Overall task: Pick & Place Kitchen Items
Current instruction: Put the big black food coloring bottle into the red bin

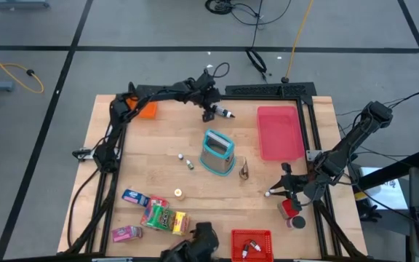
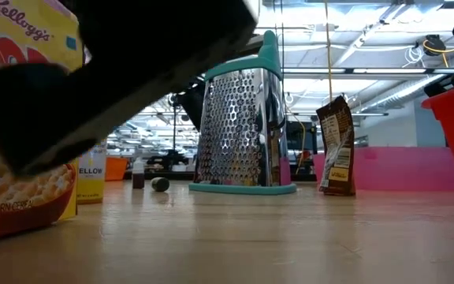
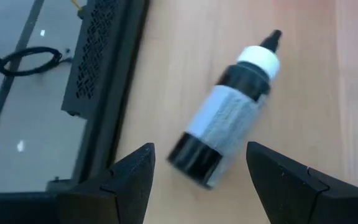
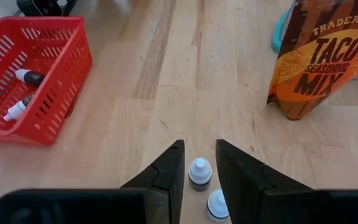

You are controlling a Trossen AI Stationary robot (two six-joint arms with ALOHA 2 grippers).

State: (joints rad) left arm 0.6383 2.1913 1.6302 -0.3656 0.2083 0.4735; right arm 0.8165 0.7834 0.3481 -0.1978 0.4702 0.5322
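My left gripper is open at the table's far edge. Its fingers stand on either side of the base end of a dark bottle with a grey label and white collar, which lies on its side. My right gripper is low on the table's right part, slightly open above a tiny white-capped bottle. A second white cap shows just behind it. A red dark-lidded canister stands close by. Snack packets lie near the left corner. My right gripper is not holding the tiny bottle, which stands below the two fingers. The fingers slant down from the table's right side. The bottle is upright, its base at the table top.
A steel grater and a taco seasoning pouch stand mid-table. The pink tray lies far right and the orange bin far left. The red basket holds two small bottles. Two tiny bottles lie mid-table.
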